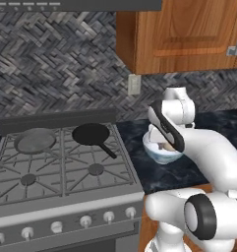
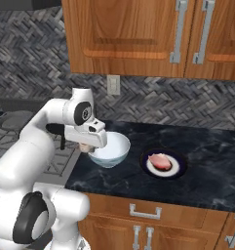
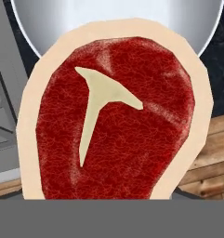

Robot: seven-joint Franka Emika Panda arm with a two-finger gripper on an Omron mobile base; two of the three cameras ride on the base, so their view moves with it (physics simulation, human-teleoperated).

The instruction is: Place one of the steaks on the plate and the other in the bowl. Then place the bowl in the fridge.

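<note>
A dark marble tabletop (image 2: pixel 206 166) ran beside the stove (image 1: pixel 66 167). One steak (image 2: pixel 159 160) lay on the plate (image 2: pixel 175 169). The jaws pinched the second steak (image 3: pixel 113 121) just above the bowl (image 2: pixel 114 151). It looked soft, slick and floppy, best gripped by its fat rim.

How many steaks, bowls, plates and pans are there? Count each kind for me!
Steaks: 2, one on the plate, one held over the bowl
Bowls: 1
Plates: 1
Pans: 2, a grey one and a black one, both on the stove
Total: 6
</note>
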